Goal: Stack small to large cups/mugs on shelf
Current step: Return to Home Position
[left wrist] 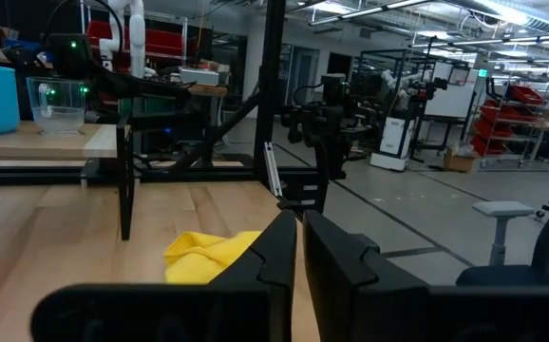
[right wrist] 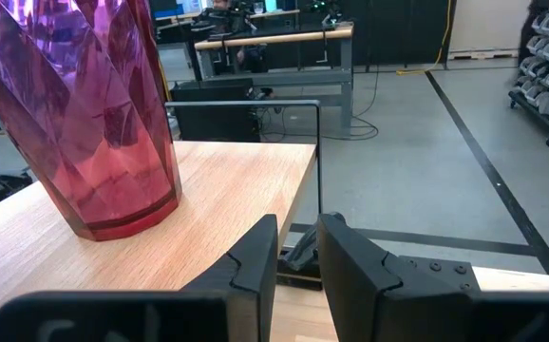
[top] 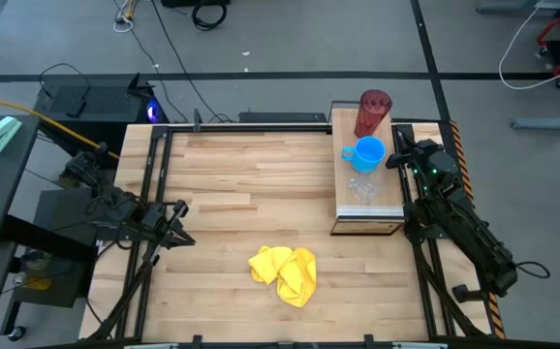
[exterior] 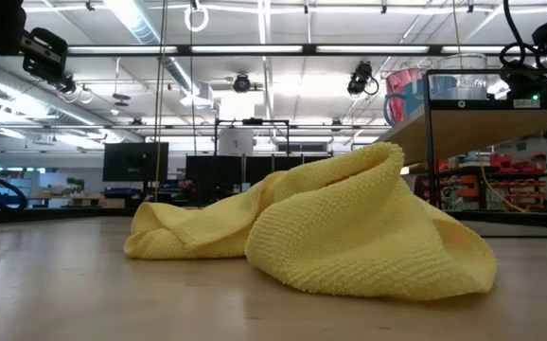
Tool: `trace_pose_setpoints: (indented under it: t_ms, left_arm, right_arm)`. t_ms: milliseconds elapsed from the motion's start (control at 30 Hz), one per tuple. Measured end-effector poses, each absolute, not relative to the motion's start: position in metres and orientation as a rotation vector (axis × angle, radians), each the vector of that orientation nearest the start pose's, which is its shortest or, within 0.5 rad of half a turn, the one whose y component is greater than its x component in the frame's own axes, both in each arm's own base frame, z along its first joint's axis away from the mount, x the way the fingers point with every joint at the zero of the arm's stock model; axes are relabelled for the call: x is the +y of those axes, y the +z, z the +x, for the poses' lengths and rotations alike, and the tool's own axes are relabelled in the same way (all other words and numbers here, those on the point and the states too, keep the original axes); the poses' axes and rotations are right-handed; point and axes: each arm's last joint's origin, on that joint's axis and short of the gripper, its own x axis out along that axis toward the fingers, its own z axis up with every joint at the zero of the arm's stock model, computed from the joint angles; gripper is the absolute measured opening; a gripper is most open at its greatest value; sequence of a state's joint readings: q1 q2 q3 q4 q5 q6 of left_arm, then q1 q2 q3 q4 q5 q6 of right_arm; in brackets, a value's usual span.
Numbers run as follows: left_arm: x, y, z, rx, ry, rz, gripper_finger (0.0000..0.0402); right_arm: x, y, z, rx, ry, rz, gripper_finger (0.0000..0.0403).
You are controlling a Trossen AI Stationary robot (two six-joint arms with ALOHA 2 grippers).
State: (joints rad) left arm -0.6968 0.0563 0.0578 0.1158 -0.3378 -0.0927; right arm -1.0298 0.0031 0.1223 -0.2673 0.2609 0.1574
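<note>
3 vessels stand in a row on the shelf (top: 391,199) at the bench's (top: 251,184) right side: clear plastic cup (top: 361,189), blue mug (top: 365,153), red tumbler (top: 374,111). The right pincer (right wrist: 298,223), slightly parted and empty, sits beside the red tumbler. The left pincer (left wrist: 300,220), clenched on nothing, waits at the left edge.

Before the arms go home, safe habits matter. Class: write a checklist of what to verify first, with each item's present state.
1. Clear cup, blue mug and red tumbler all on the shelf: ok.
2. Row runs small to large: ok.
3. Tumbler upright: ok.
4. Right gripper off the tumbler, holding nothing: ok.
5. Left gripper shut, empty, at the table's left side: ok.
6. Gap between mug and cup: cannot tell.
</note>
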Motion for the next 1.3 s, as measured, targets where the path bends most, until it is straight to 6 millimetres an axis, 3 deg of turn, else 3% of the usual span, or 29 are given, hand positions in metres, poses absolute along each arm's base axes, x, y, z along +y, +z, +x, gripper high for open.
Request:
trace_pose_setpoints:
  t_ms: [1300]
  left_arm:
    - [-0.0541, 0.1898, 0.0796, -0.086, -0.364, -0.15, 0.003]
  right_arm:
    - [-0.0782, 0.1789, 0.0383, 0.046, -1.298, 0.194, 0.0085]
